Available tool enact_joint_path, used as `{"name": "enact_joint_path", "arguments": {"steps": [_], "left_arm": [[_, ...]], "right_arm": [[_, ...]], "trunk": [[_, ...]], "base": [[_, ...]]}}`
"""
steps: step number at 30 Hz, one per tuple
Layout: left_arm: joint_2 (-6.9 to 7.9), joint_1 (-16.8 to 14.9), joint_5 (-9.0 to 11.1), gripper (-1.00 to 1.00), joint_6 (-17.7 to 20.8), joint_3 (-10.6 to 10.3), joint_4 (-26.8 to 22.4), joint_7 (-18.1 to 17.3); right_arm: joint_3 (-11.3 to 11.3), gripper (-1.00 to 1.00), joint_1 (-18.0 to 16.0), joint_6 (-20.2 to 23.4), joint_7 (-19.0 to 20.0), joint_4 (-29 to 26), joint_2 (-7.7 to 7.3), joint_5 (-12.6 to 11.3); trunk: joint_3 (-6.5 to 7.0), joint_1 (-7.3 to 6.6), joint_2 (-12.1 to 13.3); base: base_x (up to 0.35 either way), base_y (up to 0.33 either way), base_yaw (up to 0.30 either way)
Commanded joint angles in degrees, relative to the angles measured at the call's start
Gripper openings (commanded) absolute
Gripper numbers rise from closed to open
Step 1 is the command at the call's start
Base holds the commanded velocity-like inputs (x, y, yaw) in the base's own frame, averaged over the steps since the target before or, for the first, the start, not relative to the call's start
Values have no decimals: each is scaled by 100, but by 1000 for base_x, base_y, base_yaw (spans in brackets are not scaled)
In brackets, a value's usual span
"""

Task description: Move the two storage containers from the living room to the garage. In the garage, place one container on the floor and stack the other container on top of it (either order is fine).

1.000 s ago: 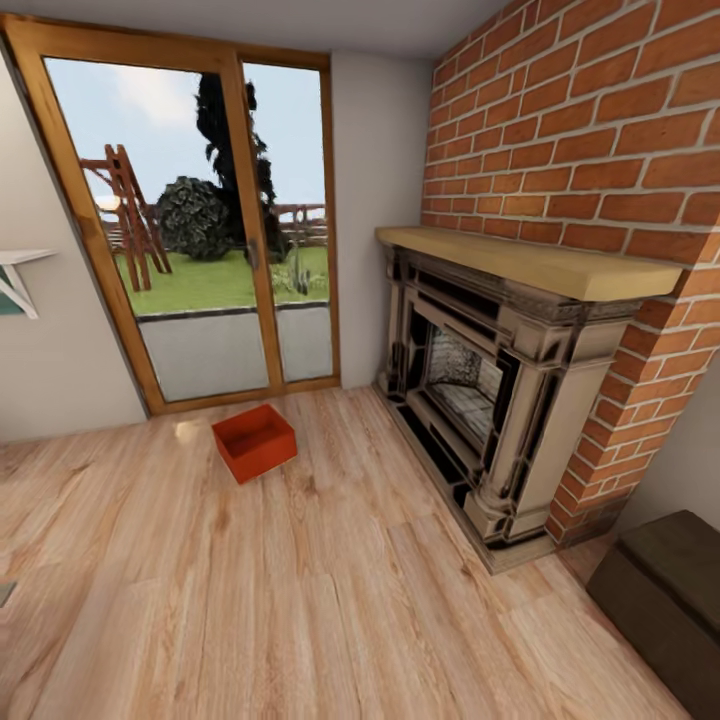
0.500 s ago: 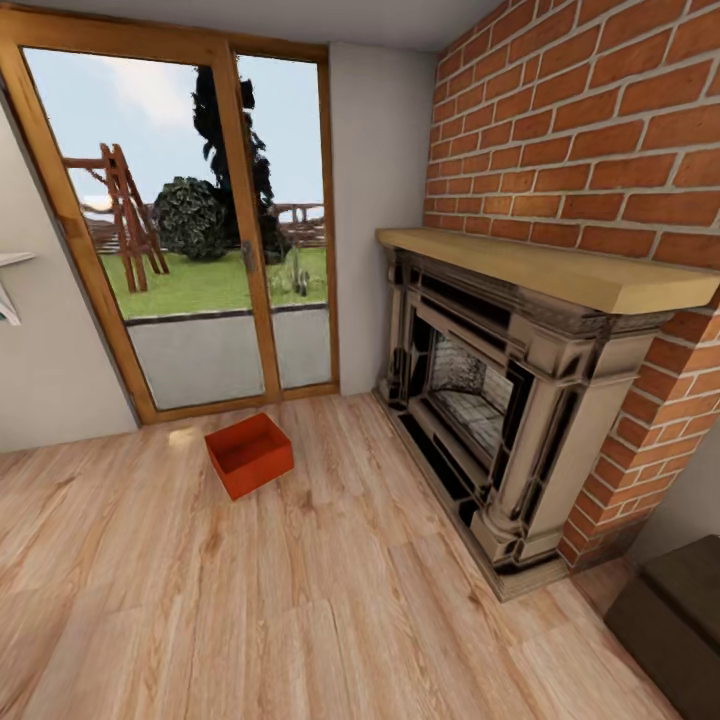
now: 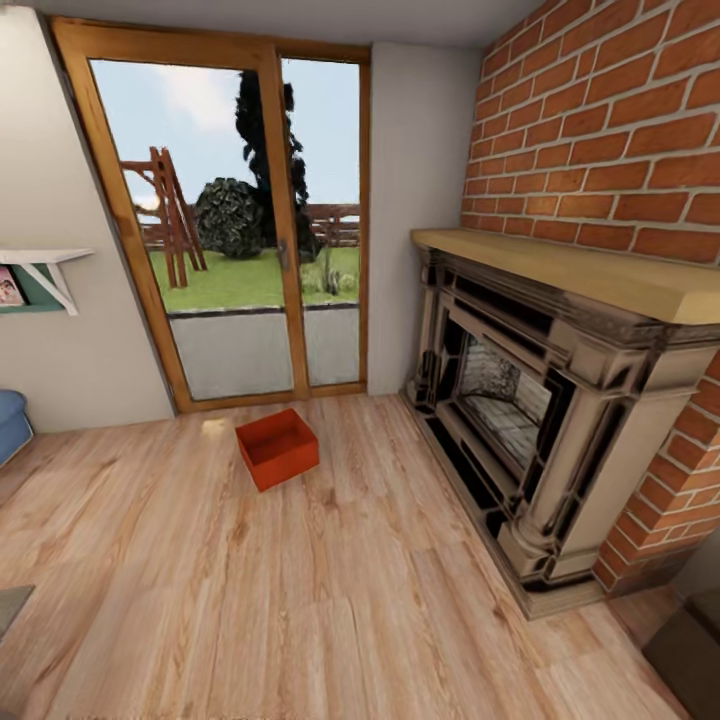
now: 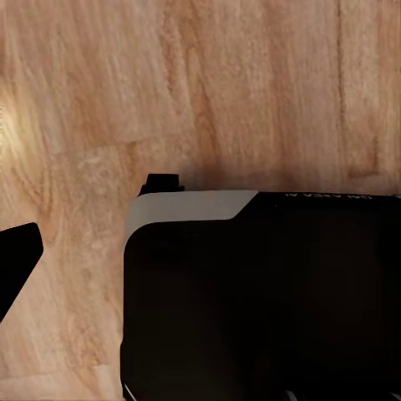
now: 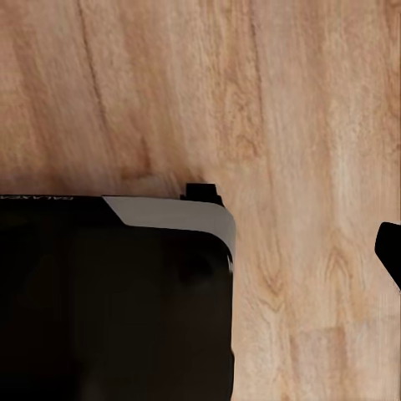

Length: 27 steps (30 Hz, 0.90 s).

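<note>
One orange bin [image 3: 277, 448] sits on the wood floor [image 3: 300, 600] well ahead of me, slightly left, turned diagonal; both pincers look open.

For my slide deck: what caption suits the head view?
One orange-red storage container sits on the living room's wood floor between glass doors and brick fireplace.

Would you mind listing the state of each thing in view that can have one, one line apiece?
storage container: open-topped, upright on the wood plank floor, looks empty, nothing gripping it.
glass doors: closed.
fireplace: unlit.
wall shelf: mounted, something on it too small to identify.
</note>
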Motion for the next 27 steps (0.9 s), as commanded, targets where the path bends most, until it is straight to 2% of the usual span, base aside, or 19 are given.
{"name": "enact_joint_path", "arguments": {"steps": [1, 22, 27], "left_arm": [[-2, -4, 30, 100, 5, -9, -1, 17], [-9, -4, 17, 100, 5, -9, -1, 17], [-18, -6, 14, 100, 5, -9, -1, 17]], "right_arm": [[-36, 100, -6, -25, -25, 12, 1, 58], [-36, 100, -6, -23, -25, 12, 0, 58], [-36, 100, -5, -19, -25, 12, -1, 58]], "trunk": [[-10, 2, -9], [-10, 2, -9], [-10, 2, -9]], "base": [[0, 0, 253], [0, 0, 253], [0, 0, 112]]}}
